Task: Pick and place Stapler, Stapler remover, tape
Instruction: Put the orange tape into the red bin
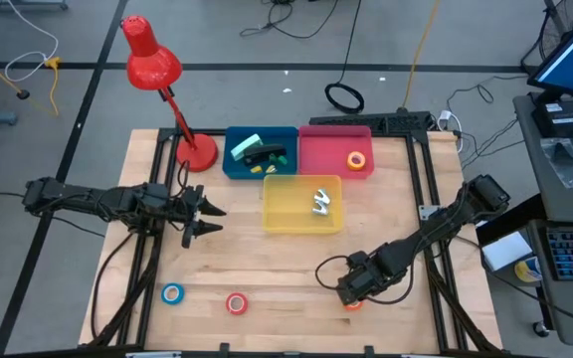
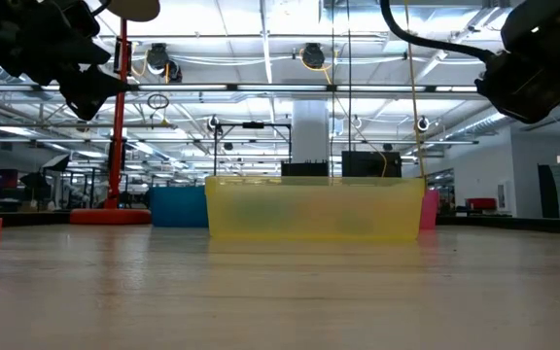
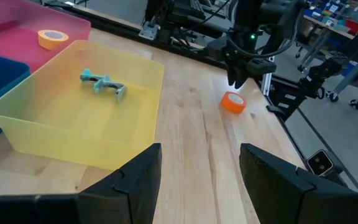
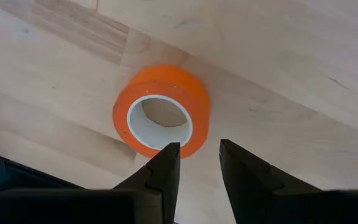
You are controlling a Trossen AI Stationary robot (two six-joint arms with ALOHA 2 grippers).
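Right claw point(image 4: 194, 163) hangs just above the orange tape point(image 4: 161, 110) near the bench's point(image 1: 267, 278) front right edge, fingers parted by a narrow gap and holding nothing; the roll lies flat on the wood just ahead of the tips, not between them. Left claw point(image 3: 197, 168) hovers over the left half of the bench, fingers apart and empty, aimed toward the yellow bin point(image 1: 301, 204).

Outward from there: blue tape point(image 1: 172, 293) and red tape point(image 1: 237, 302) lie flat on the front of the bench, well apart from the bins. Yellow tape point(image 1: 356, 159) sits in the pink bin point(image 1: 335, 151). A small grey-green staple remover point(image 1: 322, 202) lies in the yellow bin. Blue bin point(image 1: 261, 151) holds a dark item, probably the stapler point(image 1: 267, 154).

Judgement: the step in hand is picking up the orange tape. Next move calls for lowering the right claw so one finger enters the core or both straddle the roll, then closing.

No legible labels or writing.
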